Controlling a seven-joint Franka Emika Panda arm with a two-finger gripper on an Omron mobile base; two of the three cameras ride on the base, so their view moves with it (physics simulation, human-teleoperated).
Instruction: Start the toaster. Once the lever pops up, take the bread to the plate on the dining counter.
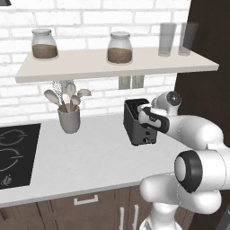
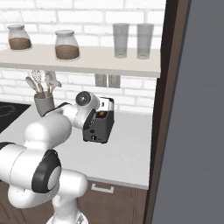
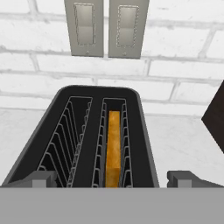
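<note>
Looking down through the hand view, I see the toaster (image 3: 83,140) from above, its near end cut off at the bottom of the picture, so I cannot make out its lever. The bread (image 3: 113,148) stands on edge deep in the right-hand slot, its top below the rim; the left-hand slot holds just wire racks. My tool (image 3: 113,178) hangs released over the toaster's near end, one fingertip (image 3: 39,178) on each side, gripping nothing. In the left base view my arm's wrist covers the toaster's (image 1: 137,123) right side; in the right base view it hides the left half. The toaster stands on the white surface (image 1: 90,157) below the wall switches (image 3: 106,27). I can read no brand or writing anywhere.
</note>
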